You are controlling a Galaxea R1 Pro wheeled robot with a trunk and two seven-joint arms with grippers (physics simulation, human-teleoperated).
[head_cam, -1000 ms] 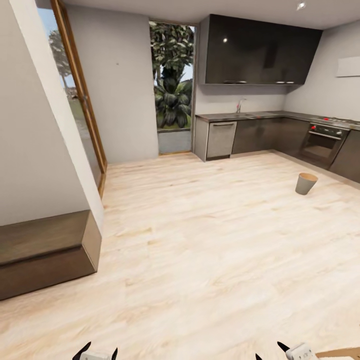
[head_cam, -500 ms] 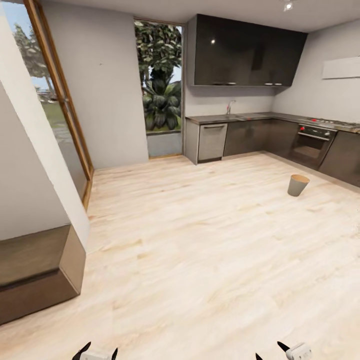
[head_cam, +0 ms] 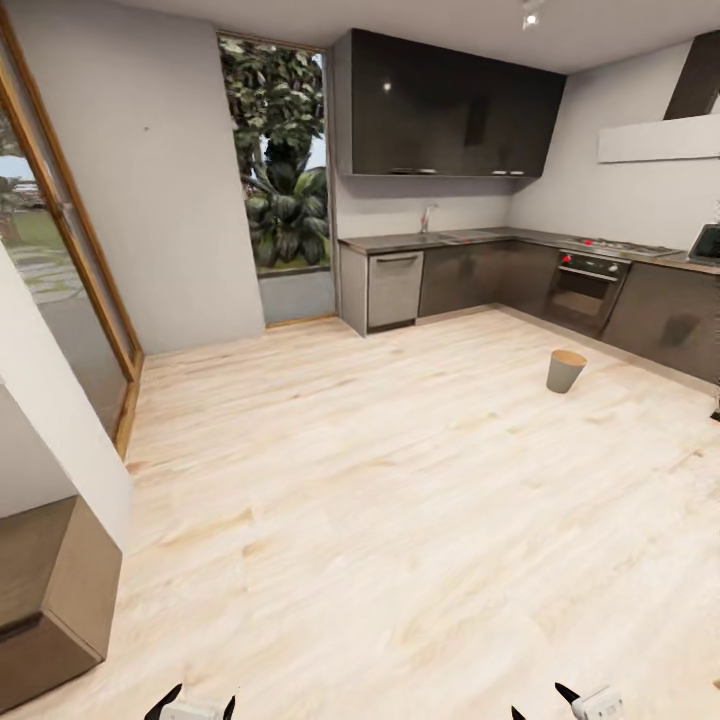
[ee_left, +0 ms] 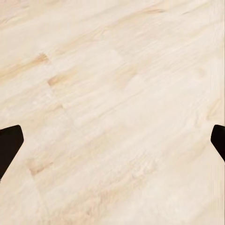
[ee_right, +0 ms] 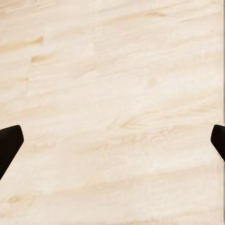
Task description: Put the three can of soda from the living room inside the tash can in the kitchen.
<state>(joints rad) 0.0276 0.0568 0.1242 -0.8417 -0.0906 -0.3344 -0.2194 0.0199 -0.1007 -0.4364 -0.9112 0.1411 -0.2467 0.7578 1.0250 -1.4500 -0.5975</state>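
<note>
The tash can [head_cam: 566,371], a small grey bucket with a tan inside, stands upright on the pale wood floor of the kitchen, far ahead at the right, in front of the oven [head_cam: 584,291]. The cans of soda are out of view. My left gripper [head_cam: 198,703] and right gripper [head_cam: 542,703] peek in at the head view's lower edge, far from the bucket. In the wrist views the left gripper [ee_left: 112,143] and the right gripper [ee_right: 112,143] hang open over bare floor, with nothing between the dark fingertips [ee_left: 9,145].
Glossy dark cabinets [head_cam: 450,110] and a steel worktop [head_cam: 470,238] line the back and right walls. A white wall corner with a dark wooden ledge [head_cam: 50,585] juts in at the near left. Wood-framed glass doors [head_cam: 70,250] stand behind it. Wide floor [head_cam: 380,480] lies ahead.
The whole picture has slid left as the camera moved and turned right; more of the right-hand counter shows and less of the ledge. Both grippers keep their places and stay open.
</note>
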